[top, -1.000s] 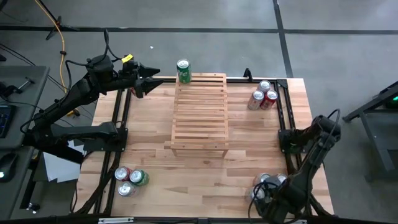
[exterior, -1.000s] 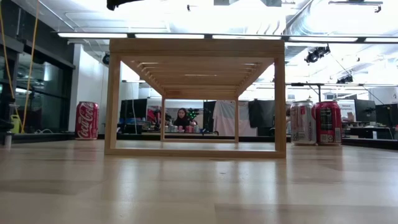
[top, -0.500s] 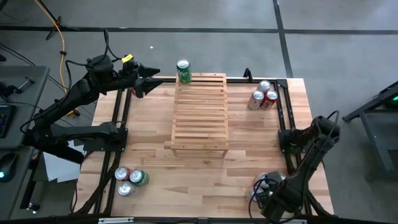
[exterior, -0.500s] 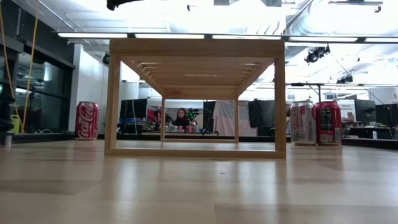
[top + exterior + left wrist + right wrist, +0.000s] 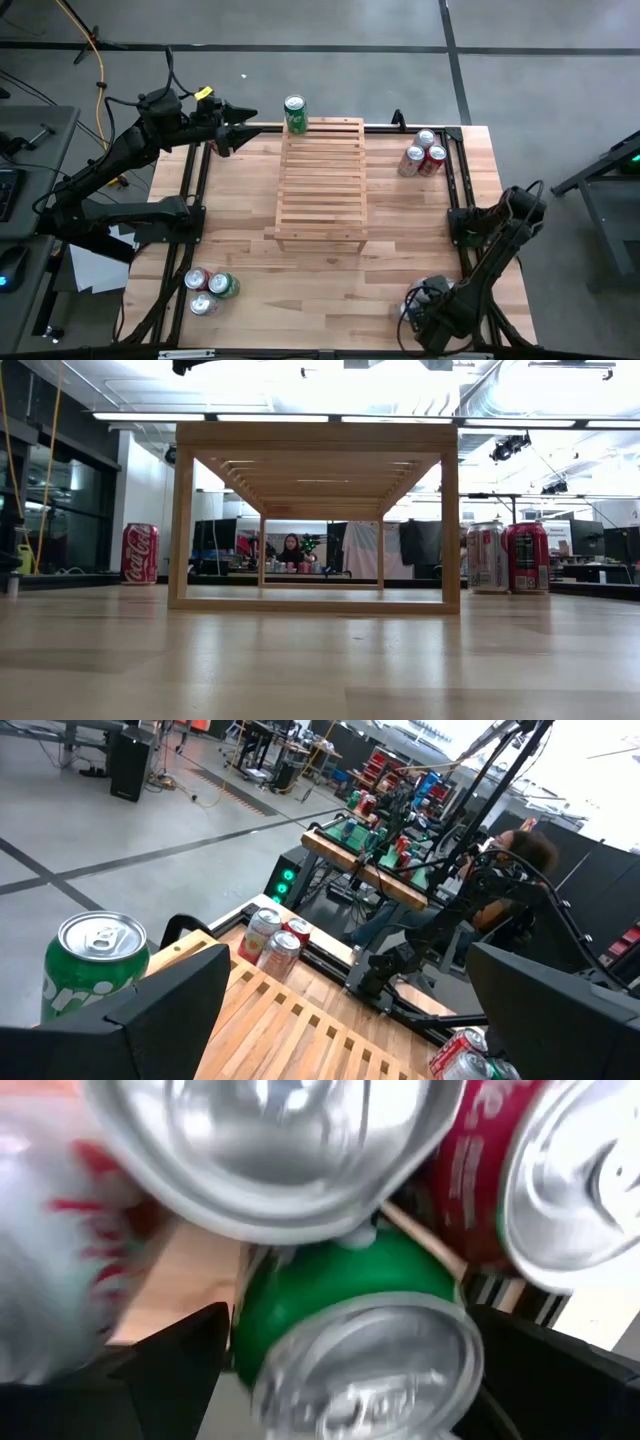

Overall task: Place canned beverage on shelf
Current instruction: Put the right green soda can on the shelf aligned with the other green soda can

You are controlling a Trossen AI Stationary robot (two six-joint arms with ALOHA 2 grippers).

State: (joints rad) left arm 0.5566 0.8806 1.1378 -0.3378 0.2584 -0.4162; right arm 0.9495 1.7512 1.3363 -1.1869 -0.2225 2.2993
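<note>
Coca-Cola script readable on red can (image 5: 139, 554) at desk's (image 5: 240, 240) left edge in low view. Green can (image 5: 295, 114) upright on shelf (image 5: 322, 180), at its far left corner. Left gripper (image 5: 252, 130) just beside, jaws spread, empty. Right gripper (image 5: 418, 312) low over cans (image 5: 350, 1335) at desk's near right corner, jaws spread. Light wooden desk, grey floor.

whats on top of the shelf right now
One green can stands on the far left corner of the shelf; the rest of its slats are bare. The low view sees only the shelf's underside, so its top is hidden there.
</note>
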